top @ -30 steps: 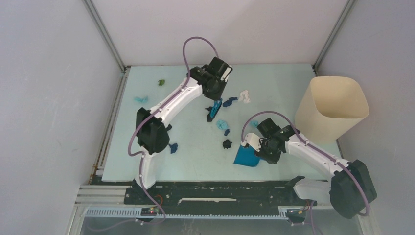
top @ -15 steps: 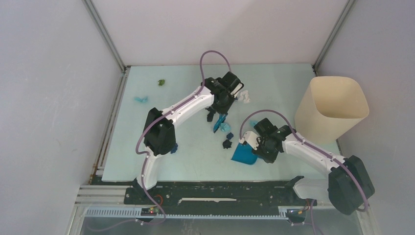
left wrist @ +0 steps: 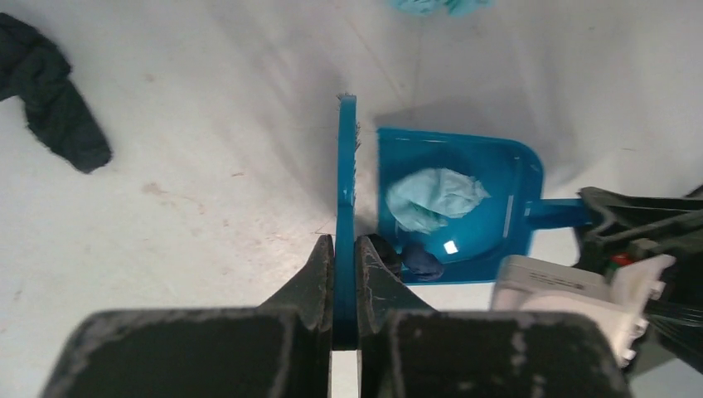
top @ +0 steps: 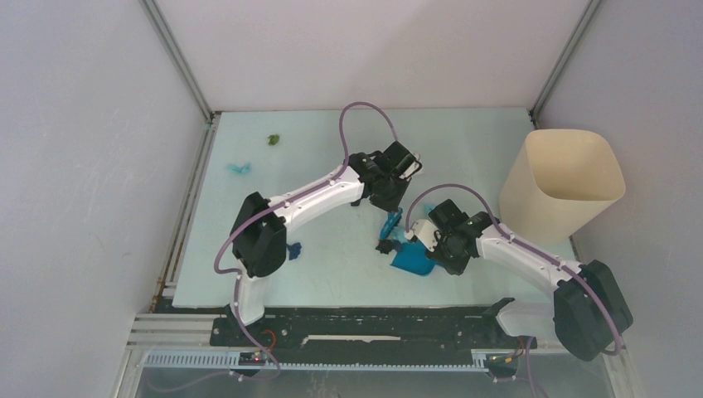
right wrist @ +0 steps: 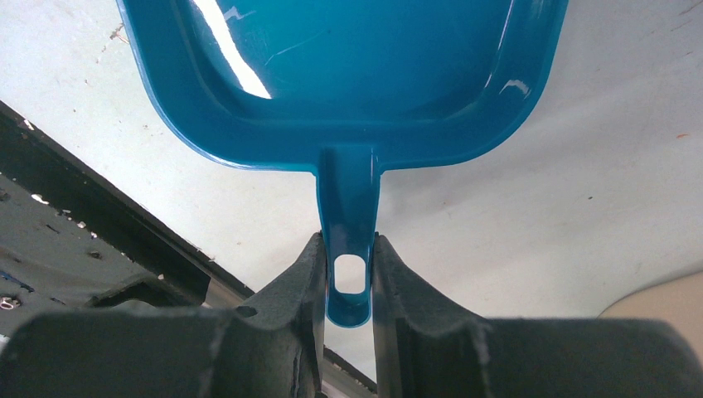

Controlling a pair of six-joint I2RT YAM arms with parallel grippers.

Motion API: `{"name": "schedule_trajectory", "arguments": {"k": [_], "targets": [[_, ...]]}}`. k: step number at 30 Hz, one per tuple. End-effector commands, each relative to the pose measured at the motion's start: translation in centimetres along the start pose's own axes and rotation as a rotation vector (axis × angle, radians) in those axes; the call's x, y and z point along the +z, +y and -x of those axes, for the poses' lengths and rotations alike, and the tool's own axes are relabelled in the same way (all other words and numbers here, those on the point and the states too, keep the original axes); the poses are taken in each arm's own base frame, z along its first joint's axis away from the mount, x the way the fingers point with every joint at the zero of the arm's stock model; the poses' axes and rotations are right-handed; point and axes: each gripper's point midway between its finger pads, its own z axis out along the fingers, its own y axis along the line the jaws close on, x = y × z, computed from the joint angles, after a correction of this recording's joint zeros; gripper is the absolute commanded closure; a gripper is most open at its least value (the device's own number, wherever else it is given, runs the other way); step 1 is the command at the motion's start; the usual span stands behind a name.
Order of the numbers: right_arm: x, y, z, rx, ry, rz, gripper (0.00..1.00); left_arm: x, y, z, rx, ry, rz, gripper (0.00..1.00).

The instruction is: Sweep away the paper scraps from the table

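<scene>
My left gripper [top: 390,217] [left wrist: 346,242] is shut on the blue hand brush [top: 388,227] [left wrist: 346,166], held upright against the open mouth of the blue dustpan [top: 412,259] [left wrist: 497,178]. My right gripper [top: 437,247] [right wrist: 346,240] is shut on the dustpan's handle [right wrist: 348,207]. A light cyan wad [left wrist: 435,197] and a dark navy wad [left wrist: 423,264] lie inside the pan. On the table [top: 332,274] there are also a green scrap [top: 273,139], a cyan scrap [top: 240,168], a blue scrap [top: 293,248] and a black scrap [left wrist: 50,91].
A tall cream bin [top: 539,207] stands at the right of the table, just beyond my right arm. Metal rails [top: 186,224] run along the left edge. Another cyan scrap [left wrist: 439,7] lies beyond the pan.
My left arm has swung the brush right and nearer, pushing the cyan and dark wads into the dustpan's mouth. My right gripper has edged the dustpan slightly left.
</scene>
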Motion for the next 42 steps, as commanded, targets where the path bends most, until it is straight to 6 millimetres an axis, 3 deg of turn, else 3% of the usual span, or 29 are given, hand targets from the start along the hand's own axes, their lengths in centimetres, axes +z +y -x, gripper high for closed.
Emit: {"name": "schedule_trajectory", "arguments": {"k": [1,4,10,14,17,20,24,27,35,39,42], "targets": [[-0.5,-0.2,0.6,0.013,-0.021,-0.018,1.0,-2.8,-3.6,1.7,-0.076,-0.069,-0.144,1.0],[-0.7,-0.1,0.6,0.014,-0.029,-0.015,1.0,-4.0,-3.4,2.1,-0.08,-0.092,-0.137,1.0],[-1.1,-0.1,-0.1,-0.002,-0.025,-0.021,0.99,-8.4,0.2,3.8,-0.085,-0.215,-0.014,1.0],[-1.4,-0.2,-0.9,-0.013,-0.036,-0.026,1.0,-11.1,3.7,4.6,-0.081,-0.29,0.083,1.0],[-1.6,-0.2,-1.5,-0.01,-0.03,-0.027,1.0,-11.7,6.3,3.9,-0.054,-0.256,0.192,1.0],[-1.7,-0.4,-2.2,-0.005,-0.011,-0.036,1.0,-10.7,7.7,1.6,-0.038,-0.174,0.252,1.0],[-1.6,-0.6,-2.4,-0.002,0.003,-0.044,1.0,-8.0,6.1,-1.7,-0.101,-0.143,0.134,1.0],[-1.3,-0.7,-2.6,-0.006,0.028,-0.048,1.0,-6.3,4.4,-3.1,-0.135,-0.135,0.057,1.0],[-0.5,-0.6,-2.3,-0.025,0.065,-0.057,1.0,-2.8,-2.5,-4.0,-0.092,-0.051,-0.099,1.0],[-0.7,-0.3,-2.2,-0.018,0.054,-0.056,1.0,-2.3,-6.2,-3.8,-0.105,-0.036,-0.216,1.0],[-1.1,-0.2,-2.1,-0.018,0.032,-0.054,1.0,-3.0,-7.6,-2.8,-0.123,-0.062,-0.275,1.0]]}}
